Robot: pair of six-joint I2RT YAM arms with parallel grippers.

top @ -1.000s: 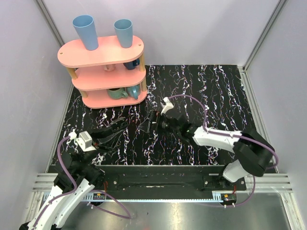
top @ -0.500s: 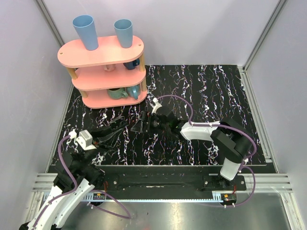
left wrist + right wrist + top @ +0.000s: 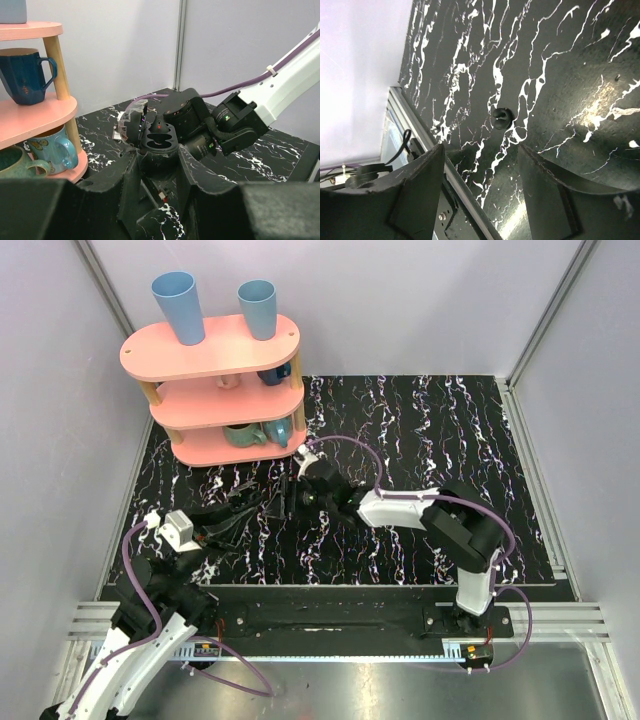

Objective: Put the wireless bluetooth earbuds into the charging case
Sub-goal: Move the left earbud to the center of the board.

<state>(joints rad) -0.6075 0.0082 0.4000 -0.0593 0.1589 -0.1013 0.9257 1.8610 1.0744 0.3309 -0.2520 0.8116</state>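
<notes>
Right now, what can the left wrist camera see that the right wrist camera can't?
Only the left wrist view shows the left tool gripping the open dark charging case, the pink shelf with its mugs, and the right arm. Only the right wrist view shows a tiny dark earbud lying on the table ahead of the open right tool, plus a metal rail. Both show the black marbled table and the pale wall.

**No legible writing**

No words or numbers can be read in any view. A small sticker (image 3: 205, 648) on the rail by the left arm's base is too tiny to make out. The light-blue mug (image 3: 52, 150) carries only a butterfly picture.
</notes>
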